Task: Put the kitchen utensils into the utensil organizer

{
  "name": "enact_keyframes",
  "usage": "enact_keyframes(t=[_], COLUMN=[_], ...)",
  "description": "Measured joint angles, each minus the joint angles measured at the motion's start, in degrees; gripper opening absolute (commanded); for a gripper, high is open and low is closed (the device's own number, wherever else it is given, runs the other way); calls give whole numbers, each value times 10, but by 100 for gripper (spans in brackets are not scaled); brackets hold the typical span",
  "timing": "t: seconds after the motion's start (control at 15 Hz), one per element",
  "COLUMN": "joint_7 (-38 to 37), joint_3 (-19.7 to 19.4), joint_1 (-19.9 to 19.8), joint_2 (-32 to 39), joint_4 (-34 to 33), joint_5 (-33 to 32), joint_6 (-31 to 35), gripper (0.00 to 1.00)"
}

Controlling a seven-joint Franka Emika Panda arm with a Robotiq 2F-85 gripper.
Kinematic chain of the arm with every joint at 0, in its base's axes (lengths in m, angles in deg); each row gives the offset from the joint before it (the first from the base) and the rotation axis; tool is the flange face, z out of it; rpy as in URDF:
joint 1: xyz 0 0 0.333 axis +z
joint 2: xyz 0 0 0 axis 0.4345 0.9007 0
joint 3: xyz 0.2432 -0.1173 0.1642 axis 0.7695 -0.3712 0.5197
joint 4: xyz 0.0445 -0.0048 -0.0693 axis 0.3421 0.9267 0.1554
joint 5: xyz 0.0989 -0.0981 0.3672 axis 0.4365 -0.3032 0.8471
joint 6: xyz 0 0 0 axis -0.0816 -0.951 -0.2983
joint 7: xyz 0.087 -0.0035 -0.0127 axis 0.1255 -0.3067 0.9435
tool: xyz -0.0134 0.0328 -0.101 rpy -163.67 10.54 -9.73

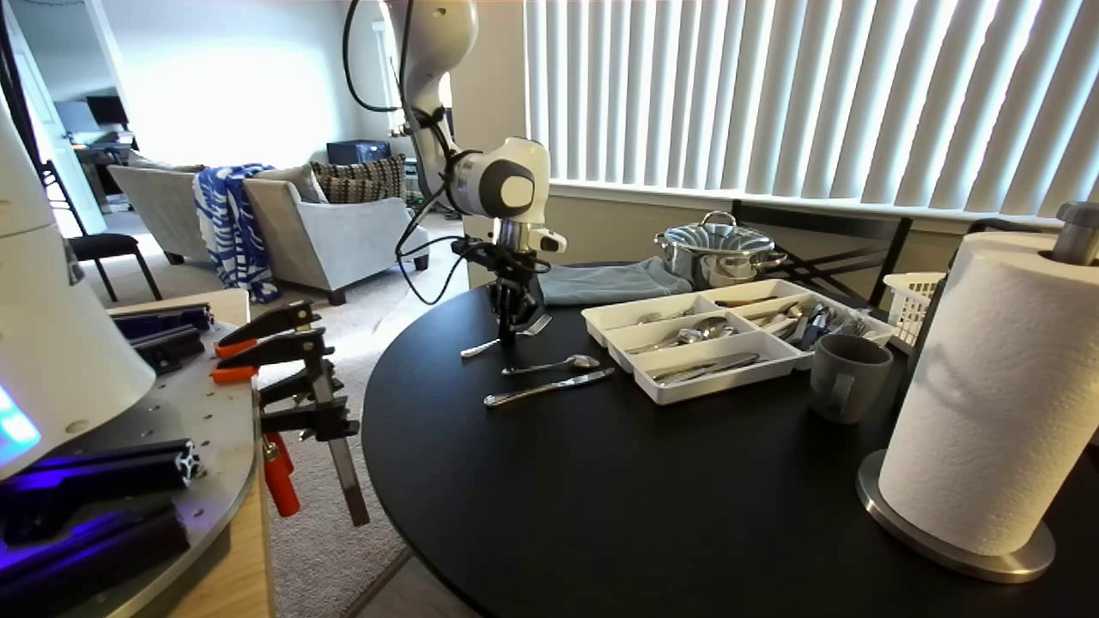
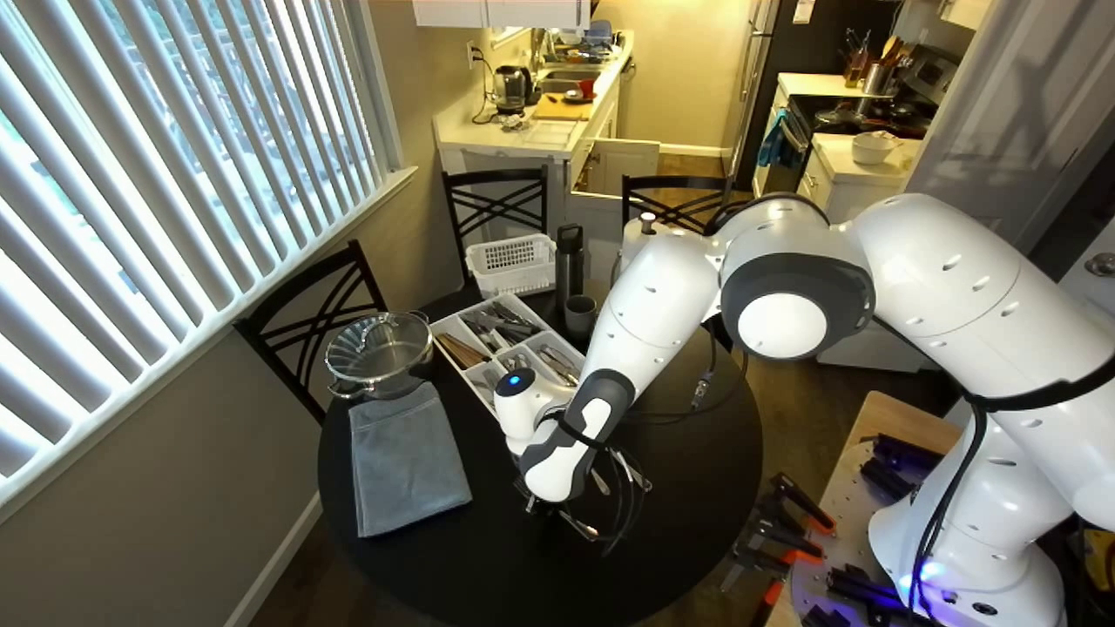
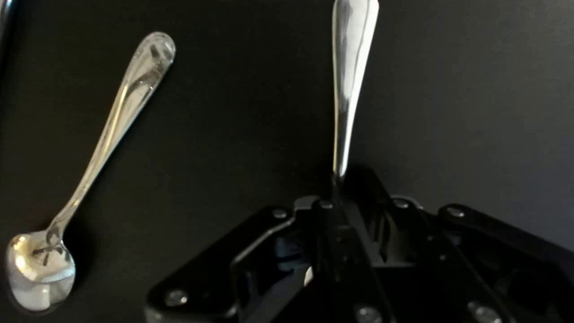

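Note:
On the black round table lie a fork, a spoon and a knife, all silver. My gripper points straight down at the fork, its fingers closed round the neck. In the wrist view the fork's handle runs up out of the fingertips, while its tines are hidden by the gripper. The spoon rests apart to the left there. Beyond stands the white utensil organizer, its compartments holding several pieces of cutlery. The arm covers most of the gripper in an exterior view, where a fork handle sticks out.
A folded grey cloth and a shiny lidded pot sit behind the organizer. A dark grey cup is close to its corner, with a paper towel roll nearer the camera. A white basket and dark bottle stand farther off.

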Motion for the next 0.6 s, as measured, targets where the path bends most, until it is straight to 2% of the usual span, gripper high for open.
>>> enact_keyframes(t=[0.6], joint_7=[0], joint_3=[0], joint_1=[-2], joint_2=[-12], joint_4=[5], joint_5=[0], joint_6=[6], gripper=[2])
